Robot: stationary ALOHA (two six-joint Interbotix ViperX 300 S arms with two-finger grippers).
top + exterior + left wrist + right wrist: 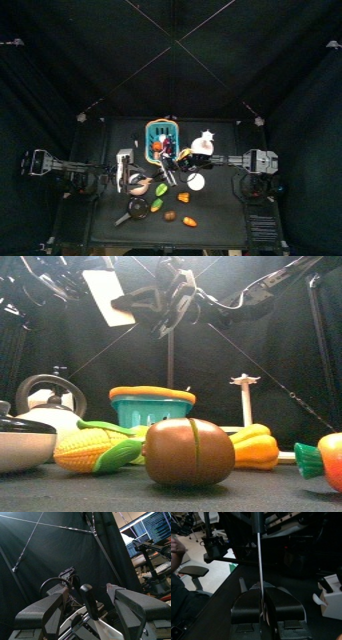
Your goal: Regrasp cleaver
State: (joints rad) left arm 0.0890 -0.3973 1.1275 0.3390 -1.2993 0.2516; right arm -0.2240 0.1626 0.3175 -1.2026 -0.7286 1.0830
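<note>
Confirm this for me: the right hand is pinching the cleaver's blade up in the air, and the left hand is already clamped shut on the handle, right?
Not quite. The right hand does pinch the cleaver by its blade, held high above the table. The left hand, though, is wide open: the left wrist view shows its jaws spread on either side of the black handle, not yet closed on it.

Black curtains [80, 60] wall you in around the small black table [80, 496]. Beyond the left jaws, a gap shows lit monitors [150, 529]. Past the right jaws you see pale floor [218, 574] and an office chair [192, 572].
</note>
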